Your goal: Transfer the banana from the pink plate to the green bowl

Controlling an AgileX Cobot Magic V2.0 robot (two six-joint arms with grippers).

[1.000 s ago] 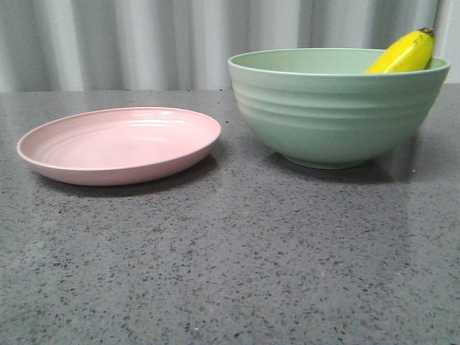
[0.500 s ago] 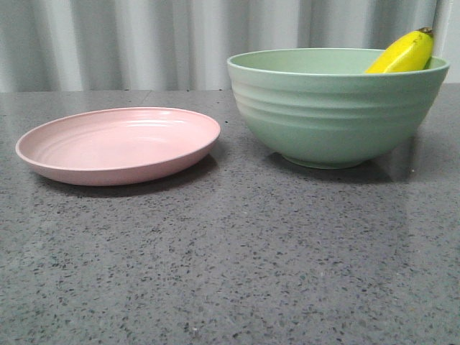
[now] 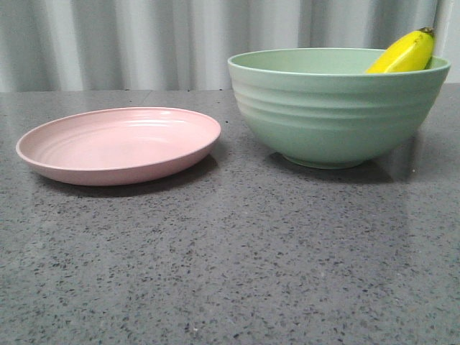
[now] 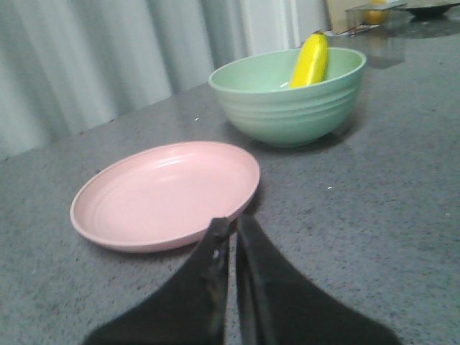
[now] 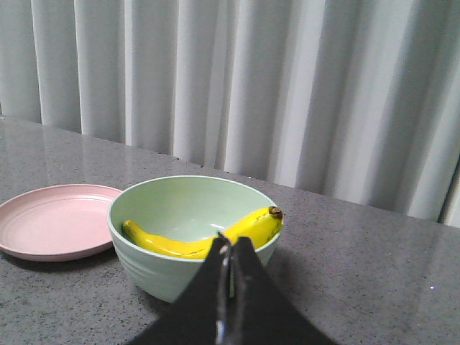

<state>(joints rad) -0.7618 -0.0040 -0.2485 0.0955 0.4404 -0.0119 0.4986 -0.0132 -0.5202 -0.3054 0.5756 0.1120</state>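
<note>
Grey counter [image 3: 230, 273]: banana [image 5: 194, 241] in green bowl [image 5: 172, 280], beyond closed, empty right gripper [image 5: 228, 248].

You've got open counter [image 3: 237, 273] all across the front. The pink plate [image 3: 118, 144] on the left and the tall green bowl [image 3: 334, 108] on the right stand on it, with a narrow gap between them.

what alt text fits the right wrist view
A yellow banana lies curved inside a pale green bowl on a speckled grey table; an empty pink plate sits beside it. The right tool, shut, fills the foreground.
</note>
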